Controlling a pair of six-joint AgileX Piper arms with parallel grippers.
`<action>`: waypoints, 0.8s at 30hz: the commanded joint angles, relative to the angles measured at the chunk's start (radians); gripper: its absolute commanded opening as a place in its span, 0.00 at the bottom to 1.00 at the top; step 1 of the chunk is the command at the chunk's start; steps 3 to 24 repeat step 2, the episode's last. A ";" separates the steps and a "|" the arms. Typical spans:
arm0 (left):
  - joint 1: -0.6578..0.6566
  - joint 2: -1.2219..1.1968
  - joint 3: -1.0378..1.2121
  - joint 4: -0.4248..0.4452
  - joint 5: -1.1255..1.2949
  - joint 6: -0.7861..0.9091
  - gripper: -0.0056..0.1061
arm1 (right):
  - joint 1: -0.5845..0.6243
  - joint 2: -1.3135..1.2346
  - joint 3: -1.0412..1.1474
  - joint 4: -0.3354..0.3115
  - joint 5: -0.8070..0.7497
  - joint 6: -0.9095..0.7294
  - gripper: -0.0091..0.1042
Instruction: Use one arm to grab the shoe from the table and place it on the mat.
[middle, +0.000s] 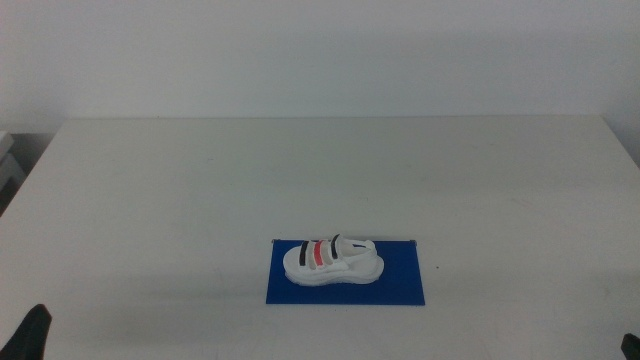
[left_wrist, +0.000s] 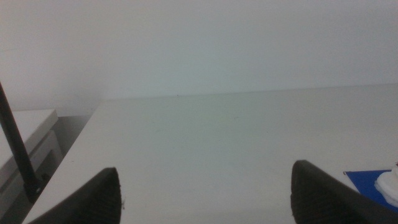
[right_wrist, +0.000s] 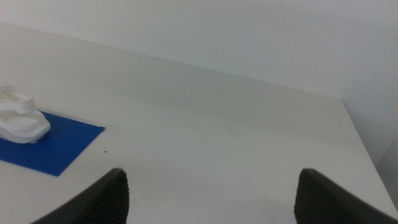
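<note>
The white shoe (middle: 333, 260) with black and red stripes lies on its sole on the dark blue mat (middle: 400, 285), near the front middle of the white table (middle: 320, 170). The shoe's end also shows in the right wrist view (right_wrist: 22, 121) on the mat (right_wrist: 56, 149), and at the edge of the left wrist view (left_wrist: 388, 185). My left gripper (left_wrist: 205, 199) waits at the front left corner (middle: 30, 335), jaws wide apart and empty. My right gripper (right_wrist: 211, 199) waits at the front right, jaws wide apart and empty, barely visible in the middle view.
A light wall stands behind the table. A pale cabinet (left_wrist: 25, 137) and a dark thin rod (left_wrist: 15, 149) stand beside the table's left edge.
</note>
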 joint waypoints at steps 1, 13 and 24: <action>-0.004 -0.013 0.007 -0.010 -0.082 -0.005 0.89 | -0.008 -0.026 -0.015 -0.006 -0.080 -0.002 0.89; -0.004 -0.013 0.007 -0.010 -0.082 -0.005 0.89 | -0.008 -0.026 -0.011 -0.006 -0.079 -0.002 0.89; -0.004 -0.013 0.007 -0.010 -0.082 -0.005 0.89 | -0.008 -0.026 -0.011 -0.006 -0.079 -0.002 0.89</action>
